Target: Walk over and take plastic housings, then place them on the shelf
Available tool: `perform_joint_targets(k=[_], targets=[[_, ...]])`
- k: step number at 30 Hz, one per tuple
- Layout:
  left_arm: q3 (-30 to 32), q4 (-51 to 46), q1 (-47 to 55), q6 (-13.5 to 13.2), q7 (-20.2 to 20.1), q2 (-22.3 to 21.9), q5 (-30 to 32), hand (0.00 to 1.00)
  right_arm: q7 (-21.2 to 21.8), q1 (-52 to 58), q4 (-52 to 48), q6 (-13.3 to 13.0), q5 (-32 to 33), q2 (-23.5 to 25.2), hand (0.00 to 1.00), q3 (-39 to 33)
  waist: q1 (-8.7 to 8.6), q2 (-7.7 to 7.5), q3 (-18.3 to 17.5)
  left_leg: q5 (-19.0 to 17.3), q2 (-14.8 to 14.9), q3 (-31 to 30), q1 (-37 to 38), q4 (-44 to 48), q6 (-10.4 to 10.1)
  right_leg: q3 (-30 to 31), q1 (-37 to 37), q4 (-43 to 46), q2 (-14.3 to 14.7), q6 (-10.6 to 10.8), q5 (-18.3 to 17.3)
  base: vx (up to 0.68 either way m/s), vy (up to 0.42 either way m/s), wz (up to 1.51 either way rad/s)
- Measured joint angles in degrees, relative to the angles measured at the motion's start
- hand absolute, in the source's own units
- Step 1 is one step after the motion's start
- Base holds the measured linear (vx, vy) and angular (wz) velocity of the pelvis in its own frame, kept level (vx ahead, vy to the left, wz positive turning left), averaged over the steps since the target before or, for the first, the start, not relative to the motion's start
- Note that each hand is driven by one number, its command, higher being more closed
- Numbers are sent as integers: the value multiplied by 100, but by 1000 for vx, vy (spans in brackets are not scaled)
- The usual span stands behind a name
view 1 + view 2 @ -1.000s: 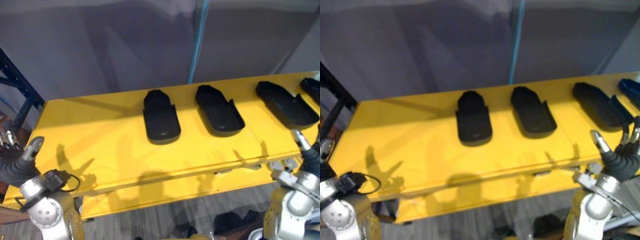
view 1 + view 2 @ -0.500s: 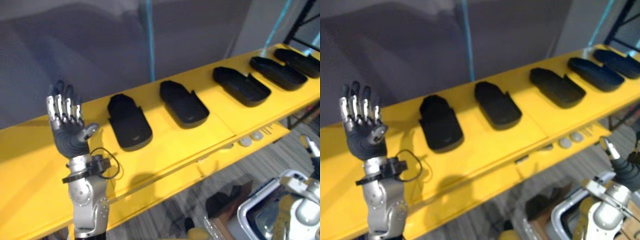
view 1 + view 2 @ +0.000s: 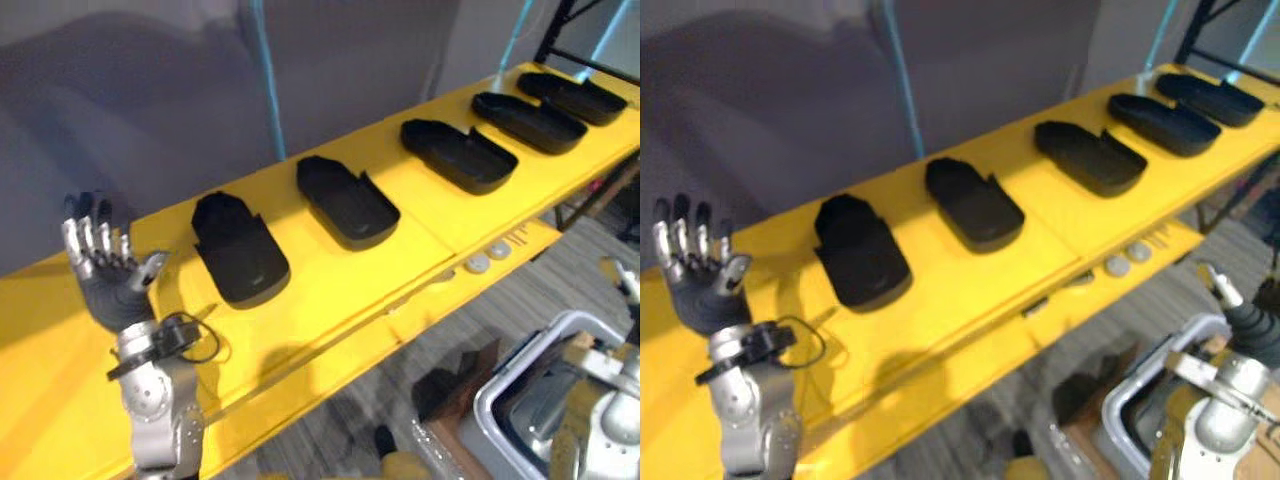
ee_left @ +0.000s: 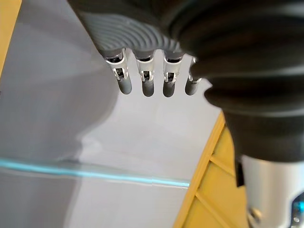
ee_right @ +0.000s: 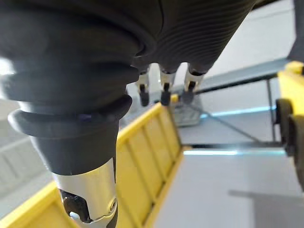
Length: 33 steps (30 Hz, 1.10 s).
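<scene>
Yellow table (image 3: pixel 330 290) carries black plastic housings (image 3: pixel 348 203); the leftmost housing (image 3: pixel 240 250), long axis near-to-far, lies just right of the spread, empty left hand (image 3: pixel 110 285), farther off than the low, spread-fingered, empty right hand (image 3: pixel 1252 332).

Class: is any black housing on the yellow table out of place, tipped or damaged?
Nothing stands out: five black housings lie flat in one spaced row on the yellow table, none tipped or visibly broken.

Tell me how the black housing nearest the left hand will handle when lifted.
Probably stiff: the housing keeps a moulded shell shape with raised walls. Likely light for its size, being an open hollow. Lying flat on the yellow surface, it should not roll.
</scene>
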Motion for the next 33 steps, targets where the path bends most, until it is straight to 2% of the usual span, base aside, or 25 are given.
perform_joint_targets(k=[3,5,6,11,13,15,16,17,18,19,20,21,22,23,24,25,26,29,32,33], targets=[[167,-34,78,-142,15,7,166,0,-20,12,99,46,-11,21,0,139,123,-168,49,3,-124,-5,-38,10,5,33,-47,18,-108,35,36,-42,90,-3],[281,-49,76,-270,24,21,217,0,-59,-24,115,54,-3,19,0,135,153,-217,12,12,-155,-22,-91,31,20,28,-134,84,-125,36,37,15,34,7],[327,-60,76,-373,22,67,217,0,-105,-50,168,75,3,18,0,137,168,-218,13,21,-169,-29,-89,49,31,15,-151,117,-133,36,39,28,21,4],[170,-353,-200,-565,-27,121,221,0,-332,146,379,285,98,68,0,134,116,-166,43,39,-271,-9,64,-1,77,145,-402,639,-93,34,39,-18,37,-19],[-62,-350,-406,-586,34,184,393,0,-288,483,358,258,104,277,0,133,88,-197,91,-42,-341,208,338,17,209,340,-413,894,-42,34,41,-79,98,-76],[-208,-349,-404,-596,154,361,687,0,-71,738,175,221,152,369,0,123,91,-288,144,-142,-383,539,431,107,340,246,-423,861,-77,4,114,-99,30,-94],[-218,-350,-402,-591,223,422,792,0,36,762,122,178,217,377,0,114,88,-309,157,-162,-387,666,420,161,375,179,-426,753,-96,-54,226,-310,81,-232],[148,-358,-518,-445,480,605,1070,0,377,384,-160,8,366,370,0,177,136,-252,153,7,75,1616,271,198,388,-1192,-961,1501,-441,-671,-37,-155,81,-214],[258,-354,-484,-385,508,611,1066,0,377,276,-144,12,317,367,0,268,170,-325,105,68,173,1715,314,153,302,-1379,-920,1950,-652,-592,-255,-75,68,-196],[285,-344,-479,-351,515,618,1065,0,377,263,-132,12,315,369,0,294,172,-388,64,86,187,1724,297,151,270,-1382,-887,2074,-737,-584,-286,228,-63,-34],[332,-298,-466,-334,518,664,1063,0,377,261,-122,13,314,368,0,331,193,-527,-16,126,185,1720,244,153,189,-1379,-769,2166,-850,-550,-175,162,-158,-22],[389,-255,-426,-326,514,694,1060,0,376,205,-121,35,310,345,0,339,220,-683,-110,168,132,1711,175,191,107,-1437,-718,1991,-853,-266,-81,100,-198,-31],[415,-234,-406,-307,513,671,1057,0,375,138,-105,60,309,299,0,359,252,-623,-103,189,173,1652,119,186,92,-1456,-729,1848,-776,-103,61,-16,-194,-45],[461,-214,-387,-283,496,666,1054,0,364,45,-39,97,280,257,0,390,282,-507,-121,256,244,1534,19,149,112,-1450,-725,1540,-628,-11,350,-96,-169,-86],[672,-223,-380,-266,409,633,1005,0,354,-185,174,261,59,249,0,417,466,-203,-243,414,618,1608,-102,-73,62,-1395,-713,792,-364,-10,884,805,-149,-93],[784,-148,-316,-268,235,590,784,0,357,-161,429,519,-160,253,0,581,471,-418,-286,781,660,1669,7,-399,-311,-1695,-373,1851,-998,-328,-381,1037,-253,-90],[803,-139,-229,-265,240,447,775,0,374,-171,433,581,-155,228,0,628,531,-504,-330,905,765,1690,16,-538,-519,-1882,-217,1449,-822,-120,-501,1131,-235,-42],[688,-142,-152,-263,238,272,776,0,399,-96,433,669,-138,215,0,624,527,-457,-352,1230,981,1722,77,-974,-798,-1893,-160,930,-466,-74,-476,48,-299,-30],[678,-135,-13,-331,256,80,752,0,466,64,432,716,-140,197,0,618,409,-395,-256,1278,1258,1731,216,-838,-851,-1897,88,633,-146,-39,-447,-81,-207,-26],[604,-132,114,-390,195,-79,636,0,324,111,432,764,-141,152,0,610,382,-409,-215,1226,1310,1552,188,-622,-706,-1776,45,668,-68,-76,-432,-114,-149,-49]])
